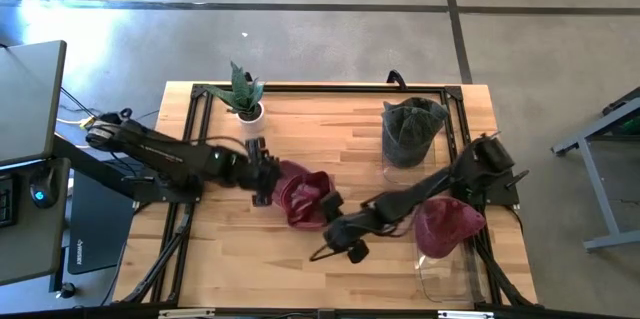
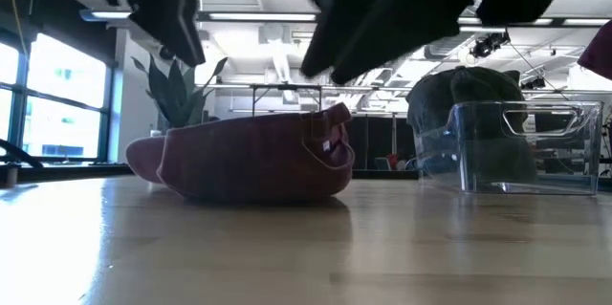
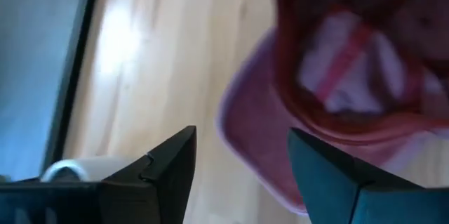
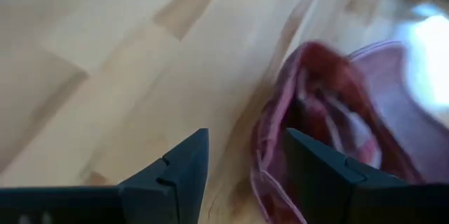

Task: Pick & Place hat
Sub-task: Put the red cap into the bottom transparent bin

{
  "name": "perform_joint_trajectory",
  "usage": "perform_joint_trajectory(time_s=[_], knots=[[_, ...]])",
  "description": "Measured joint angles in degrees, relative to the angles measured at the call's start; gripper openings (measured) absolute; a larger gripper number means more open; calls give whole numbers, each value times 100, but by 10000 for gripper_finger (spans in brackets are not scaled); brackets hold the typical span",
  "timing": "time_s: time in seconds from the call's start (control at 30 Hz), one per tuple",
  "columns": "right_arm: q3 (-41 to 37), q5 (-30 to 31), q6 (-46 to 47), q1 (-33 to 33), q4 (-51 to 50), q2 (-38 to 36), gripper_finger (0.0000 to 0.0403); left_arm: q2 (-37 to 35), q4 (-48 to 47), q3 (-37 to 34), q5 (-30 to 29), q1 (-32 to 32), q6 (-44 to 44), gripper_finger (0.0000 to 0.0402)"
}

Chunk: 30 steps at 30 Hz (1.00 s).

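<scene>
A maroon cap [image 1: 300,194] lies upside down near the table's middle, resting on its crown [image 2: 249,162], with the brim toward the left. My left gripper [image 1: 263,177] hovers open at the cap's left side. In its wrist view the open fingers [image 3: 242,164] stand over the brim's edge [image 3: 256,140]. My right gripper [image 1: 330,209] is open too and hangs just right of and nearer than the cap. The cap's rim [image 4: 309,104] lies ahead of its fingers [image 4: 245,157]. In the low view both grippers [image 2: 177,18] [image 2: 382,9] hang above the cap.
A clear bin [image 1: 445,259] at the right near corner holds a second maroon cap [image 1: 450,221]. A dark green cap [image 1: 410,127] sits on a container at the right far side. A potted plant [image 1: 243,94] stands at the far edge. Bare wood lies near the front.
</scene>
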Motion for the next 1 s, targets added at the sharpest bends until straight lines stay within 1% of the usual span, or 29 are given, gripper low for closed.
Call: perform_joint_trajectory(time_s=[0.13,0.17,0.27,0.33,0.4,0.43,0.5,0.57,0.6,0.63,0.7,0.8,0.9,0.97,1.0], knots=[[772,-546,-412,-311,-991,536,181,74,745,-591,-93,-489,-280,215],[921,-593,-501,-392,-1227,683,181,79,956,-750,-101,-595,-335,215],[1237,-359,-629,-578,-1866,1053,180,79,1619,-1181,-157,-837,-501,215],[1391,-223,-666,-642,-2142,1150,172,79,2054,-1430,-239,-957,-523,215],[1475,-362,-722,-655,-2288,1162,150,79,2540,-1623,-321,-998,-467,215],[1492,-513,-724,-649,-2331,1163,132,79,2818,-1702,-296,-986,-400,215],[1525,-853,-693,-615,-2398,1143,89,79,3338,-1831,-111,-967,-201,212],[1637,-1044,-680,-535,-2442,1049,38,127,3816,-1860,-19,-899,75,203],[1723,-1087,-718,-475,-2451,1002,20,211,4112,-1851,93,-868,211,195],[1793,-1088,-786,-407,-2463,956,11,285,4347,-1844,283,-811,356,186],[1909,-969,-821,-281,-2509,944,20,381,4603,-1864,721,-707,594,160],[2107,-684,-798,-143,-2628,957,31,699,5123,-1845,1366,-517,736,111],[2171,-605,-861,-88,-2617,949,16,1147,5446,-1862,1676,-378,898,56],[2179,-608,-965,-57,-2611,953,7,1428,5917,-1858,1894,-290,1146,21],[2186,-611,-1010,-40,-2550,953,6,1564,6097,-1854,2046,-269,1276,11]])
